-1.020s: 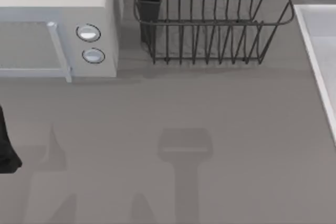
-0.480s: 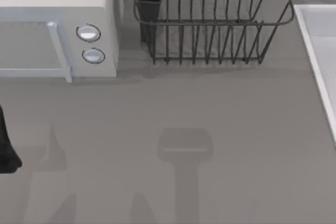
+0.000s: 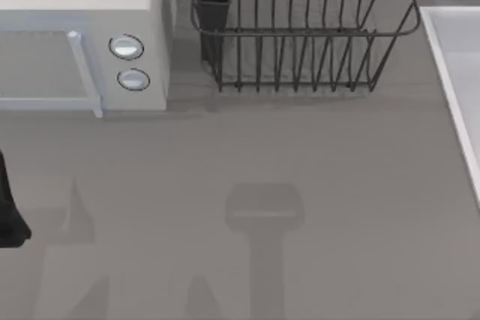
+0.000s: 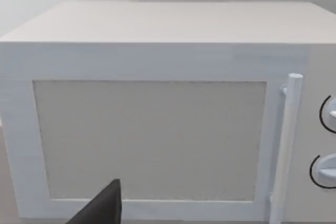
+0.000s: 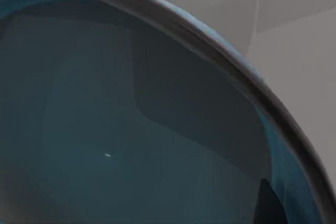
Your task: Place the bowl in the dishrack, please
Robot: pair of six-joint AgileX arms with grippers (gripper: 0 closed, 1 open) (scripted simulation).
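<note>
Close beneath the right wrist camera lies the bowl (image 5: 131,129), teal interior up.

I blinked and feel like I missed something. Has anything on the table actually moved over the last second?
Nothing visibly changed. From above, the dishrack stands at the back of the table, the microwave beside it at the left, and the left arm sits at the table's left edge, all just as before. The right wrist view is close over the teal-blue bowl.
</note>
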